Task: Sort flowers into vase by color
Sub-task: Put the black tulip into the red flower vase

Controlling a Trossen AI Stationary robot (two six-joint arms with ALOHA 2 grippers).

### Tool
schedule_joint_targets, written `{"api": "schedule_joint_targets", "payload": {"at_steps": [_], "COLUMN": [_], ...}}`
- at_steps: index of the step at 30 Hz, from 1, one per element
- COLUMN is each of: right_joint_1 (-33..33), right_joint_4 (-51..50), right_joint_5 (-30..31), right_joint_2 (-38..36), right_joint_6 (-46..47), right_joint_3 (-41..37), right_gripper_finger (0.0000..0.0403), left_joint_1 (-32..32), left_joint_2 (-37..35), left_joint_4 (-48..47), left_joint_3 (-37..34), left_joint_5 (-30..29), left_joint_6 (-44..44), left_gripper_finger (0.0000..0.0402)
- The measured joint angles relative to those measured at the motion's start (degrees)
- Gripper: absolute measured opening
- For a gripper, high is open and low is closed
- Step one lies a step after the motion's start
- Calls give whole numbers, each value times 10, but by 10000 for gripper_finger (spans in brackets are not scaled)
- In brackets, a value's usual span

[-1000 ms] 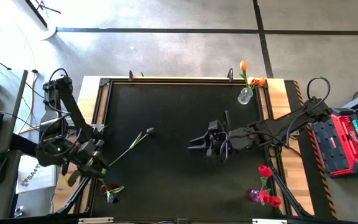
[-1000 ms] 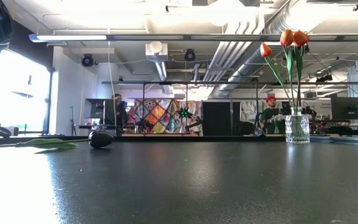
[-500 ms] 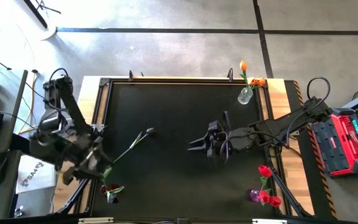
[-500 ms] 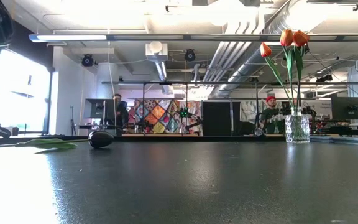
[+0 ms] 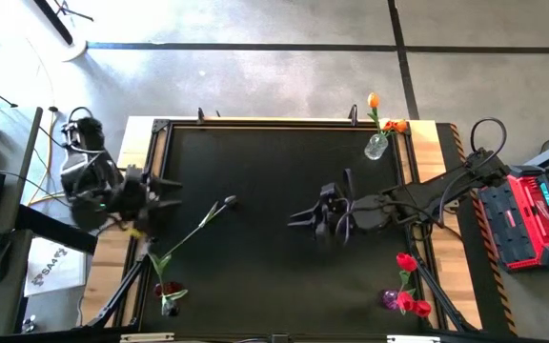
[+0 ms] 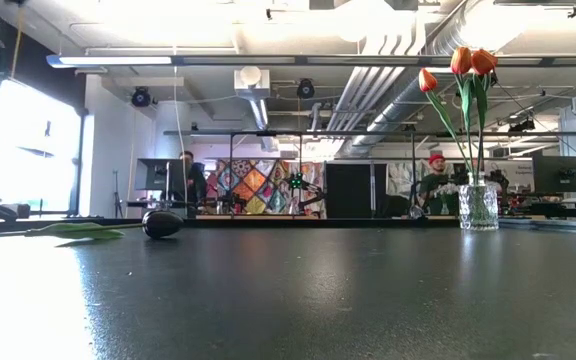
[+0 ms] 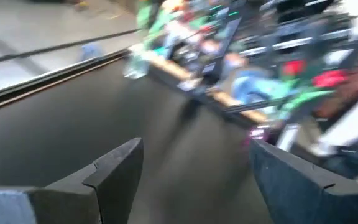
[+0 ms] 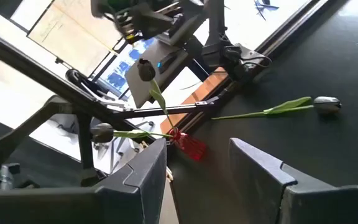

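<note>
**Left arm swings back from the counter's corner**

From above, the left gripper (image 5: 160, 191) has pulled up and away from the near-left corner where it hung a second ago — it now sits at the left edge of the counter (image 5: 274, 276), fingers spread wide and holding nothing. The dark tulip (image 5: 229, 201) lies where it lay, its stem slanting down toward the left edge. The small vase (image 5: 169, 303) at the near-left corner holds dark red-black heads. The right gripper (image 5: 303, 217) has not stirred; it hangs over the middle of the counter, fingers parted and empty. The clear vase (image 5: 376, 146) with orange tulips (image 5: 374, 99) stands at the far right, the red tulips (image 5: 408, 262) in the purple vase (image 5: 390, 298) at the near right.

At counter height nothing has shifted: the dark head rests on the surface at left, the orange bunch stands upright in its glass at right, and two people are far back in the room.

The left wrist view is blurred — its two fingers (image 7: 117, 168), well apart, over bare counter, with red tulips beyond.

The right wrist view shows its own fingers (image 8: 148, 168) apart, the dark tulip lying flat beyond them.
</note>
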Motion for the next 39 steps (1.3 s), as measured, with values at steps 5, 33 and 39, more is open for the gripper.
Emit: {"api": "schedule_joint_targets", "payload": {"at_steps": [5,33,39], "right_joint_1": [0,11,28], "right_joint_4": [-2,-4,-17], "right_joint_5": [0,0,16], "right_joint_2": [0,0,0], "right_joint_6": [7,-22,-25], "right_joint_3": [0,0,0], "right_gripper_finger": [162,162,162], "left_joint_1": [113,531,544], "left_joint_2": [23,305,305], "left_joint_4": [-128,44,177], "left_joint_3": [0,-85,-205], "left_joint_5": [91,496,549], "left_joint_6": [-83,181,172], "left_gripper_finger": [278,277,277]}}
